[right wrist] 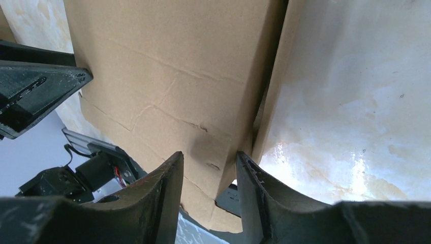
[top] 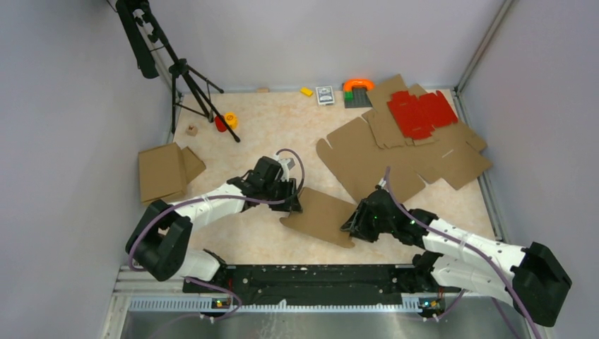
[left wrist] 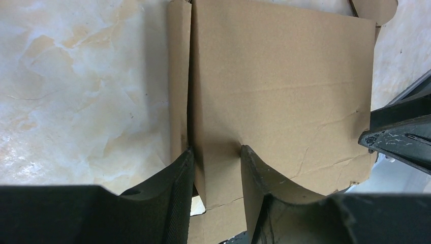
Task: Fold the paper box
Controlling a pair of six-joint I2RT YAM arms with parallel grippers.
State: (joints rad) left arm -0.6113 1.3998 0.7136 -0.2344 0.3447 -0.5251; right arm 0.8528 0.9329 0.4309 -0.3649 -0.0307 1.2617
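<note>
Working on the box (top: 321, 215), at the near middle of the bench (top: 282, 134), between the two arms and right next to the loose cardboard but well apart from the red sheet (top: 420, 113) at the far right. Hard to tell whether resting on the bench or just lifted.

Closing on its left edge with the left hand (left wrist: 216, 149), with cardboard not yet pinched between the fingers, just beside a side flap (left wrist: 178, 76) turned up along its crease. Likewise not yet clamped on the opposite edge with the right hand (right wrist: 209, 153), again next to a raised flap. Probably early in the fold, with the side walls coming up and most of the work left.

To do this well:
- Keep both grips close to the crease, not out on the panel.
- Turn the wrists together and evenly, so as not to twist or buckle the main panel, already wrinkled near the fingers.
- Stay low over the bench for support.
- Avoid pulling the hands apart: likely to slip or tear.
- Check that each flap stands square before letting go.
</note>
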